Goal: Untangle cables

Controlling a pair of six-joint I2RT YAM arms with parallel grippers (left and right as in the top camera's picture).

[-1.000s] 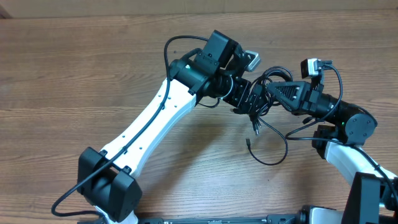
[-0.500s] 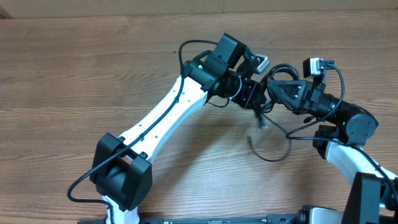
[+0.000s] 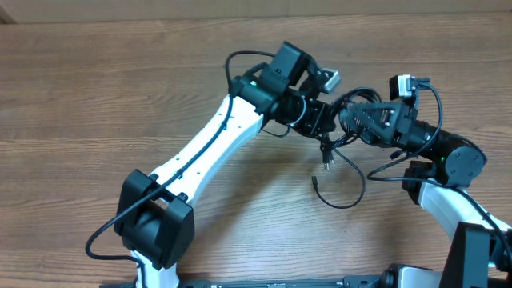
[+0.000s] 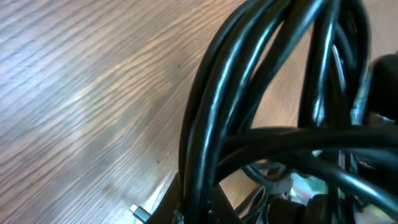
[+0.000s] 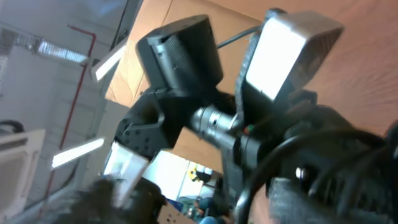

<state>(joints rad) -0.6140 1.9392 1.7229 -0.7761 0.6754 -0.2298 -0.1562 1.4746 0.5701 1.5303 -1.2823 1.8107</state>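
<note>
Thin black bunched cables (image 4: pixel 205 112) are clamped in the left gripper (image 3: pixel 324 128), upper centre. The right gripper (image 3: pixel 352 118) is opening; untangling is not yet done

The table (image 3: pixel 96 96) is a wooden surface of brown planks, its grain running left to right. One thin black strand (image 3: pixel 344 206) of the cables (image 3: pixel 338 128) hangs over it in an open curve just below the raised bunch, ending in a small plug (image 3: pixel 316 181) above the wood. Whether the second plug, nearer the bunch, touches the surface cannot be determined.
</note>
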